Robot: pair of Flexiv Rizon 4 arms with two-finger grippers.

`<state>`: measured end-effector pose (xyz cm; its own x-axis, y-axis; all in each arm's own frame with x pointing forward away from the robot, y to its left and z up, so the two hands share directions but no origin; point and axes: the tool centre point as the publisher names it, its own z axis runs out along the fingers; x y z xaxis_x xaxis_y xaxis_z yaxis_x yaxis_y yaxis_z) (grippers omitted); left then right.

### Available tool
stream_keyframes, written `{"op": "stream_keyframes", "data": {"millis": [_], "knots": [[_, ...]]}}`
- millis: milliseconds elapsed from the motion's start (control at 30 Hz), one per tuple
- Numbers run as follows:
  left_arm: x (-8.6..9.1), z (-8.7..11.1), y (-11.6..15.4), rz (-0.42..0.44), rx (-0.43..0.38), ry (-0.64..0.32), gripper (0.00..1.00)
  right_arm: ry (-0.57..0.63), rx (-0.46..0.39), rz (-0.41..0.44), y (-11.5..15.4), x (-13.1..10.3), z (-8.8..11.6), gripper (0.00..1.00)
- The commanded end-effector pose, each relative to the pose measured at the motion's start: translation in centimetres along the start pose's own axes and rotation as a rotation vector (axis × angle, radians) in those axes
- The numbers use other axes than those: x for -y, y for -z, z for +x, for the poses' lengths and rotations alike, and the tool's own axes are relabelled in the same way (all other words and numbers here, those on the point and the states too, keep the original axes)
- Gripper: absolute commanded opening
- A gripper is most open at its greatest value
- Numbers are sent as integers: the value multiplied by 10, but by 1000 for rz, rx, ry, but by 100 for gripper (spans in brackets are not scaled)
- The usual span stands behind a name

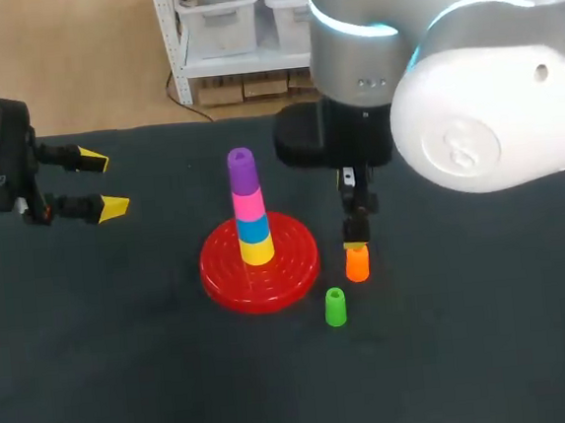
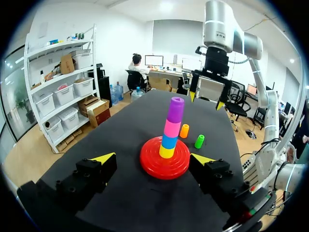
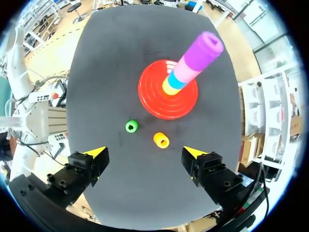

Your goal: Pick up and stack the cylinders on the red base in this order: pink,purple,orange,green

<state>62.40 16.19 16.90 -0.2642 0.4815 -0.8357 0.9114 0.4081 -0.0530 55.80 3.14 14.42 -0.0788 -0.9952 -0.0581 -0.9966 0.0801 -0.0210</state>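
Right gripper (image 3: 145, 152), jaws apart, hangs over orange (image 3: 161, 140) at the base's (image 1: 298, 270) 3 o'clock. Left gripper (image 1: 104, 184), jaws also spread, sits at 9. An off-centre pinch could tip orange toward green (image 1: 335, 307) at its 7 o'clock.

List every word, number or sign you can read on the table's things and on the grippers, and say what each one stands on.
No text can be read.
On the left gripper: small pale marks on its body, too small to read.
On the red base, the stack, the orange cylinder and the green cylinder: no print shows.
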Motion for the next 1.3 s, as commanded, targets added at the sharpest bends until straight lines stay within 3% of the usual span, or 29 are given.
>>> {"op": "stream_keyframes", "data": {"millis": [33, 333, 600, 867, 1300], "knots": [[-2, 2, -1, 2, 3, -3, 100, -35, 3, -20, -17, 10, 0, 100], [-2, 2, -1, 2, 3, -3, 100, -110, -31, -5, -43, 16, 17, 100], [-2, 2, -1, 2, 3, -3, 100, -189, 3, -22, -68, 14, 31, 100], [-2, 2, -1, 2, 3, -3, 100, -240, -44, -56, -85, 25, 31, 100], [-2, 2, -1, 2, 3, -3, 100, -248, -50, -90, -103, 32, 29, 100]]}}
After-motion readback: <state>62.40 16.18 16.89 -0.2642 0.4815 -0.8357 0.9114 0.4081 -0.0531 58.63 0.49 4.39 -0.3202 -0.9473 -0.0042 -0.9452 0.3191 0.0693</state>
